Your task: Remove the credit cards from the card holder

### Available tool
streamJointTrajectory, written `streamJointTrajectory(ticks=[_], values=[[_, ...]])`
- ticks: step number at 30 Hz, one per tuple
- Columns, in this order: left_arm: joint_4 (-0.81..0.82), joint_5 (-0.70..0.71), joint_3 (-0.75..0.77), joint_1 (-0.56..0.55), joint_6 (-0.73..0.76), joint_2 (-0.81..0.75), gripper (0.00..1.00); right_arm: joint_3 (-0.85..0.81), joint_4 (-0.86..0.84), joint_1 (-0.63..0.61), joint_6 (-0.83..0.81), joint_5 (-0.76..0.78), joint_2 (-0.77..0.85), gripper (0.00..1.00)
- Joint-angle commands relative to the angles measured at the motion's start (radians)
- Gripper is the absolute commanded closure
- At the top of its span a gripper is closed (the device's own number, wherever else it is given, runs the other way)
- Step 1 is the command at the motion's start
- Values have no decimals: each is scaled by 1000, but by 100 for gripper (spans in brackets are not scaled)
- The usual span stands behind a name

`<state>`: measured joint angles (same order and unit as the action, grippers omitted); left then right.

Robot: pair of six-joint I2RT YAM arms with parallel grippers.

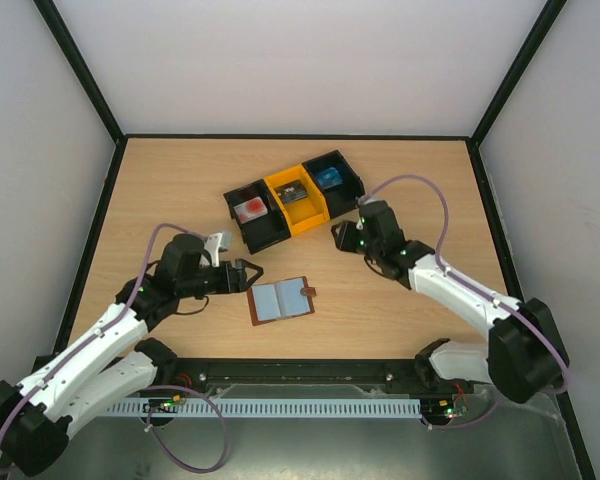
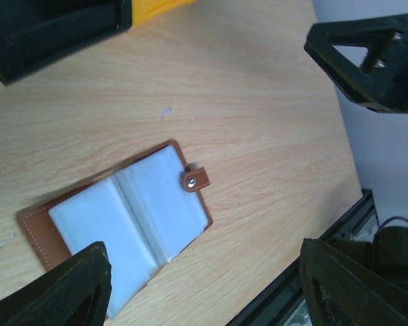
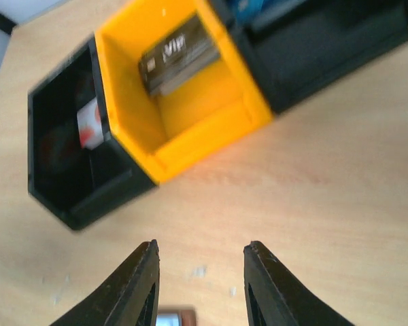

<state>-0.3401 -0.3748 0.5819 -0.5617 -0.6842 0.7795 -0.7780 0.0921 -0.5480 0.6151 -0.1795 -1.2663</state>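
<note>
Nearness favours the left tool (image 1: 242, 277): spread wide and gripping nothing, it sits just left of the card holder (image 1: 282, 299). The holder lies open on the bench (image 1: 180, 180), its long axis running away from that tool. The right tool (image 1: 343, 238), also parted and empty, hangs beyond the holder's right end. The holder's sleeves look empty. Beyond it, the dark grey card (image 1: 293, 190) rests in the orange bin (image 1: 315, 210) and the blue card (image 1: 328, 178) in the black bin (image 1: 351, 178).

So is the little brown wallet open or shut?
Open. The card holder lies spread flat, both pale sleeves facing up, its strap tab sticking out unfastened.
</note>
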Motion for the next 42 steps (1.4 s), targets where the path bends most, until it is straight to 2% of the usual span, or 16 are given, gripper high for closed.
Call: streamJointTrajectory(ticks=[1, 7, 12, 19, 27, 35, 42], values=[[124, -83, -85, -2, -95, 37, 27, 115, -25, -69, 107, -18, 91, 66], [254, -107, -186, -17, -158, 88, 45, 269, -150, -237, 249, -23, 113, 65], [338, -96, -262, -20, -189, 127, 47, 333, -243, -351, 331, 2, 82, 64], [459, -110, -342, -21, -200, 191, 58, 317, -316, -483, 373, 25, 22, 62], [535, -111, -415, -20, -215, 224, 60, 323, -349, -523, 394, 52, -54, 61], [557, -122, -425, -20, -188, 280, 68, 307, -374, -541, 391, 45, -127, 59], [572, -133, -425, -20, -180, 324, 76, 260, -272, -541, 339, 137, -142, 59]])
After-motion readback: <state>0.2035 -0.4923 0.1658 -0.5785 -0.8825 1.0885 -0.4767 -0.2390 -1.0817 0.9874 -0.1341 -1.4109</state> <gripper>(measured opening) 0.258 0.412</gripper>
